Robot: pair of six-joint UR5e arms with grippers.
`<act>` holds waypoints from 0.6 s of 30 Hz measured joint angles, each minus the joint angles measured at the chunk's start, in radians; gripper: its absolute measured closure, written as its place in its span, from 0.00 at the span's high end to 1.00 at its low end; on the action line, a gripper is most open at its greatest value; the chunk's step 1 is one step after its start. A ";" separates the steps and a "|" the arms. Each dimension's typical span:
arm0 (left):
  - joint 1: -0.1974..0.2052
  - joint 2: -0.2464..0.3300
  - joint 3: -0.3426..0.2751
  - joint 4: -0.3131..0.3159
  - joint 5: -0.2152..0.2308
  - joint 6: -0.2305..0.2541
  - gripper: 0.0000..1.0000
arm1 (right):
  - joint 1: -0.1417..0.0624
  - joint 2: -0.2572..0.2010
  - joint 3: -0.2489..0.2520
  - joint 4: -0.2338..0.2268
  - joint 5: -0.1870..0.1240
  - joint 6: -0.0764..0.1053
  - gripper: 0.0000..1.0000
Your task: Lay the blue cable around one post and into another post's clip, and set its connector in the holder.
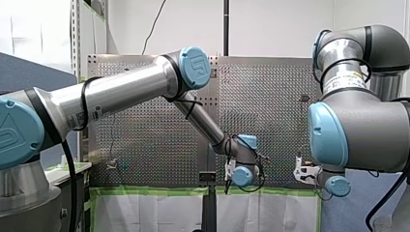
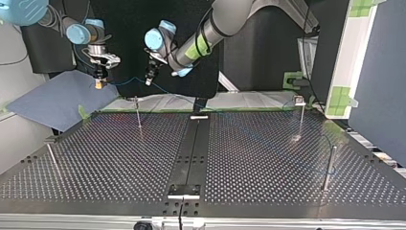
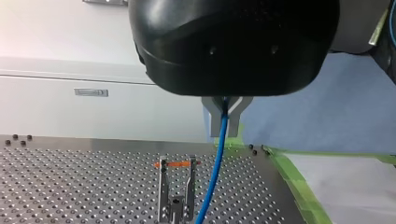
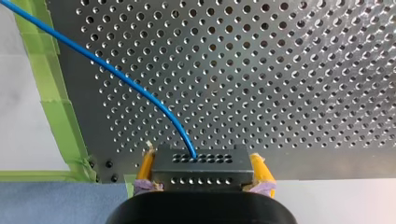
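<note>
Routing looks partly done: both arms hold the blue cable in the air above the table's far edge in the top view. My left gripper pinches the cable, jaws narrow. My right gripper clamps the connector between yellow pads. The next move calls for lowering the cable toward the clip post below.

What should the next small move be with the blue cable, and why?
Probably lower my left tool slightly and shift the blue cable sideways toward the clip post below it. The cable, pinched in that tool, hangs beside the clip's two prongs, not between them. My right tool grips the connector, so that end is held.
</note>
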 joint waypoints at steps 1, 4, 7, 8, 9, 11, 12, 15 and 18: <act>0.000 0.000 0.001 -0.001 0.000 -0.001 0.02 | -0.001 0.000 -0.001 0.002 -0.002 0.001 0.00; 0.001 0.000 0.003 -0.005 0.000 -0.010 0.02 | -0.007 0.000 -0.005 0.008 -0.010 0.004 0.00; 0.004 0.000 0.004 -0.005 0.003 -0.020 0.02 | -0.013 0.000 -0.011 0.020 -0.021 0.004 0.00; 0.005 0.000 0.004 -0.005 0.004 -0.021 0.02 | -0.016 0.000 -0.015 0.028 -0.025 0.003 0.00; 0.007 0.000 0.004 -0.005 0.005 -0.023 0.02 | -0.018 0.000 -0.019 0.034 -0.028 0.003 0.00; 0.009 0.000 0.005 -0.005 0.005 -0.025 0.02 | -0.022 0.000 -0.029 0.050 -0.033 0.001 0.00; 0.010 0.000 0.005 -0.005 0.006 -0.025 0.02 | -0.024 0.000 -0.033 0.057 -0.034 0.001 0.00; 0.013 0.000 0.005 -0.005 0.006 -0.026 0.02 | -0.029 0.000 -0.041 0.074 -0.041 0.000 0.00; 0.013 0.000 0.005 -0.005 0.007 -0.026 0.02 | -0.036 0.000 -0.044 0.078 -0.045 0.001 0.00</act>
